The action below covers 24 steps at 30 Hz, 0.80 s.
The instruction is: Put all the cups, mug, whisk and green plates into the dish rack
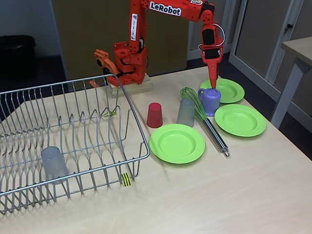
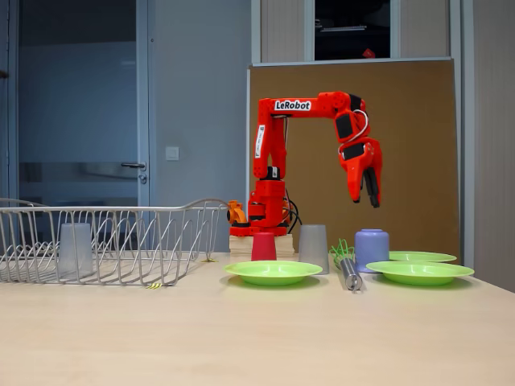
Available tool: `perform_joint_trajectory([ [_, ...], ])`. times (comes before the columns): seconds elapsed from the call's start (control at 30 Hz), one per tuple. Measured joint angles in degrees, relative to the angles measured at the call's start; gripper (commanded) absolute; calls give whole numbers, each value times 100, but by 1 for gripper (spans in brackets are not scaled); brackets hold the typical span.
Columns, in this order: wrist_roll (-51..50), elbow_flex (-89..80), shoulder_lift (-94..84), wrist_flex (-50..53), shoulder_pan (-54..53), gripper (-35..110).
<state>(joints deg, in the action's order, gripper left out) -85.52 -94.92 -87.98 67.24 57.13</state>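
Lilac mug (image 1: 210,100) stands directly beneath the raised claw (image 2: 364,193).

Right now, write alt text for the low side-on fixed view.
An orange robot arm's gripper hangs above a lilac mug, apart from it, among green plates, a red cup and a whisk. A wire dish rack at left holds one grey cup.

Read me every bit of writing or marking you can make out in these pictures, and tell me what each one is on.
"LeRobot": white label on the orange arm's upper link, readable in both fixed views.
Narrow white sticker on the arm's upright link: print too small to read.
Yellow-and-black striped tag on the dish rack's rim: stripes, no words.
Nothing readable on the cups, mug, whisk or plates.
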Motion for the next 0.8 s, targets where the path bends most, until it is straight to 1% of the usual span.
perform_joint_trajectory([
  [0.3, -1187, -26, 501, -1415, 352, 42],
  [0.47, -1529, -571, 527, -2021, 492, 43],
  [0.63, -1477, -1397, 527, -2777, 492, 45],
  [0.73, -1160, -1740, 519, -3164, 422, 45],
  [0.8, -967, -1863, 519, -3217, 343, 44],
])
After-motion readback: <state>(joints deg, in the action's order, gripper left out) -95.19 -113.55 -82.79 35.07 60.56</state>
